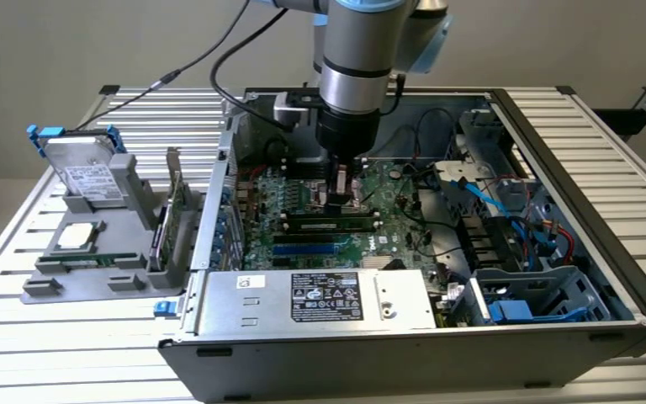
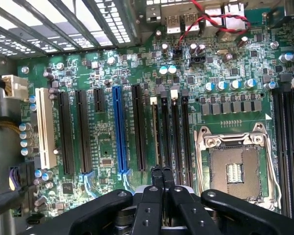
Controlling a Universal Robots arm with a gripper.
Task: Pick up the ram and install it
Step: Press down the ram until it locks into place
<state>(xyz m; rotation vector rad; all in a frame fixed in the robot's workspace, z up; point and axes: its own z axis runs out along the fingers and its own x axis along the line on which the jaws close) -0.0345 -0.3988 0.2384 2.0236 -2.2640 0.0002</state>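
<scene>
One claw (image 1: 343,202) is mine, and it hangs down from my arm into the open computer case (image 1: 592,168). My two fingers (image 2: 156,177) are squeezed tight together, and I see nothing pinched between them.

The ram (image 1: 329,224) is not in my claw. It stands on its edge in a long slot on the green board (image 1: 396,210), with its pale label facing the front of the case. My claw is just behind it and right above that row of slots. In the wrist view, the ram (image 2: 156,132) is a thin line running up from my fingertips. I cannot tell if they touch it.

Beside that slot is the empty square chip socket (image 2: 233,171). A long blue slot (image 2: 120,129) is on the other side.

Outside the case, on the exterior view's left, a grey holder (image 1: 48,288) keeps a silver chip (image 1: 76,237), a drive (image 1: 87,178) and a tall green card (image 1: 172,220).
</scene>
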